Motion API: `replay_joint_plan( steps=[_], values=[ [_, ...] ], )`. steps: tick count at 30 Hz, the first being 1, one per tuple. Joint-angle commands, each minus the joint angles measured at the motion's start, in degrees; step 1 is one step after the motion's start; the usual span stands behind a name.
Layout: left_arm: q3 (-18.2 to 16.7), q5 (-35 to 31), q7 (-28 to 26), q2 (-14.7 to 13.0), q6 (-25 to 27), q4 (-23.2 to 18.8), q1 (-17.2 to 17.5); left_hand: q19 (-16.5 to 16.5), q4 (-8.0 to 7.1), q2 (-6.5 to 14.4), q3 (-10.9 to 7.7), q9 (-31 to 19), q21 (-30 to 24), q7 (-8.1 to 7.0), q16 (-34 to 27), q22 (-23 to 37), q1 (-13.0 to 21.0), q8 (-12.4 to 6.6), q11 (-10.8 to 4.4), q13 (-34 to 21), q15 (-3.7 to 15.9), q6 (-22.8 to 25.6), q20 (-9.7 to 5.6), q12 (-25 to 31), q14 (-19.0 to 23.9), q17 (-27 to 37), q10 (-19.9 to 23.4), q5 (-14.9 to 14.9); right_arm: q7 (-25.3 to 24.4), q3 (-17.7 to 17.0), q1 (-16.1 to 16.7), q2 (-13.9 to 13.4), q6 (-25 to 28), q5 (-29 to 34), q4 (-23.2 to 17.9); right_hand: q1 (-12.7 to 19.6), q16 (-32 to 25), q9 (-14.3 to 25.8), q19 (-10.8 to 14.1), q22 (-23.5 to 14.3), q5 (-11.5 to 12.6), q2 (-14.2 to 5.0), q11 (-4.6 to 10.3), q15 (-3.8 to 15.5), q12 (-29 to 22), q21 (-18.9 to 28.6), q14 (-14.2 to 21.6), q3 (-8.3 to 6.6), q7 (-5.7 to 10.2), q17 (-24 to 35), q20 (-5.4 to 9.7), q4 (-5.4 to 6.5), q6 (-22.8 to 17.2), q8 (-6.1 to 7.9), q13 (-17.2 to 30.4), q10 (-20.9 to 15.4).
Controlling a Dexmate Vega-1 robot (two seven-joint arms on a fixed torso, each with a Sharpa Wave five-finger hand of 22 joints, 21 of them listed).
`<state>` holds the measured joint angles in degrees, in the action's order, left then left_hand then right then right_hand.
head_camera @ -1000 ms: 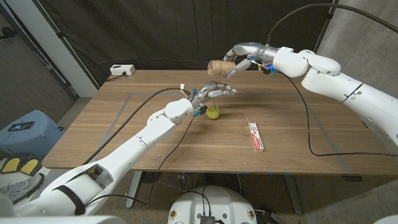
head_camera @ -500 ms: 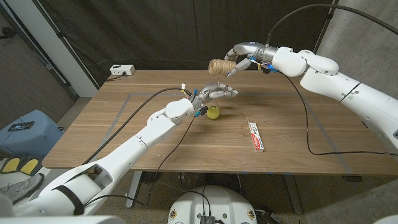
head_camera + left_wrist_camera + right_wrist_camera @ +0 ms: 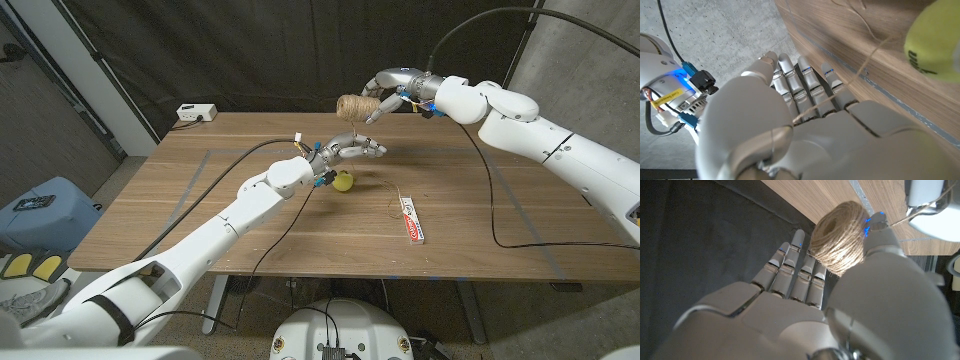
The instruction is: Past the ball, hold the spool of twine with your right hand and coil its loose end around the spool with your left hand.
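Note:
My right hand (image 3: 388,92) grips the tan spool of twine (image 3: 351,105) in the air above the table's far edge; the spool (image 3: 837,237) sits between thumb and fingers. Just below and in front of the spool my left hand (image 3: 354,150) hovers, fingers pointing right. A thin strand of the loose end (image 3: 865,70) runs across that hand's fingers (image 3: 805,85) and under the thumb, so it appears pinched. The yellow-green ball (image 3: 343,181) lies on the table right under the left hand, nearer to me. More twine trails on the wood (image 3: 393,200).
A small red-and-white box (image 3: 411,220) lies right of the ball on the wooden table (image 3: 250,230). A white device (image 3: 196,113) sits at the far left corner. A black cable (image 3: 495,190) crosses the table's right side. Dark curtain stands behind.
My left hand has edged slightly to the right and held its fingers in about the same pose under the spool. The right hand keeps the spool almost still.

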<state>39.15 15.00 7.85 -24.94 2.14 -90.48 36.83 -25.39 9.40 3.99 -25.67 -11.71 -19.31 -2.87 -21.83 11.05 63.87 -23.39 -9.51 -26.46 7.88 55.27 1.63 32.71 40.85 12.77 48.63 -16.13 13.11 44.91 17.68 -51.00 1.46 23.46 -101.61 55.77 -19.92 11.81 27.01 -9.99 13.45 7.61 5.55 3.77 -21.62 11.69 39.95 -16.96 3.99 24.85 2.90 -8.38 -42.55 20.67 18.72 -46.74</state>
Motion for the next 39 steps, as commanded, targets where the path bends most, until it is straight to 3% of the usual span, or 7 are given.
replay_joint_plan(
  steps=[1, 39],
  values=[
    [0.6, -0.1, 0.6, 0.1, 0.9, -0.6, -0.6, -0.6, -0.07, 0.4, 0.28, 0.0, -0.5, -0.03, 0.1, 0.1, 0.2, -0.15, 0.16, -0.2, 0.14, 0.6, 0.19, 0.0, 0.5, 0.2, 0.5, -0.2, -0.3, 1.1, -0.7, 0.8, 1.2, 1.6, 0.7, 4.9, -0.1, 0.4, 0.7, -0.1, 0.2, -6.89, 5.65, 9.43, -0.3, 0.1, 0.9, 0.16, 7.05, 0.3, 0.87, -0.07, -11.4, 0.94, 0.3, -6.3],
    [2.0, 0.9, 4.6, 1.3, 0.4, 1.0, -3.1, -0.3, 0.00, 0.6, 0.52, 0.0, -0.6, 0.14, 0.4, 0.1, 0.4, 0.23, 0.26, -1.0, -0.01, 0.6, 0.29, -0.7, 0.6, 0.4, 0.6, -0.4, 0.1, 4.0, -3.4, 4.0, 6.2, 3.2, 7.1, 5.8, 0.1, 0.5, 0.8, -0.1, 0.1, -7.70, 5.48, 9.48, -0.2, 0.0, 1.5, 0.70, 6.98, 0.8, 1.20, -0.16, -11.7, 0.97, 0.4, -6.6]
  ],
)
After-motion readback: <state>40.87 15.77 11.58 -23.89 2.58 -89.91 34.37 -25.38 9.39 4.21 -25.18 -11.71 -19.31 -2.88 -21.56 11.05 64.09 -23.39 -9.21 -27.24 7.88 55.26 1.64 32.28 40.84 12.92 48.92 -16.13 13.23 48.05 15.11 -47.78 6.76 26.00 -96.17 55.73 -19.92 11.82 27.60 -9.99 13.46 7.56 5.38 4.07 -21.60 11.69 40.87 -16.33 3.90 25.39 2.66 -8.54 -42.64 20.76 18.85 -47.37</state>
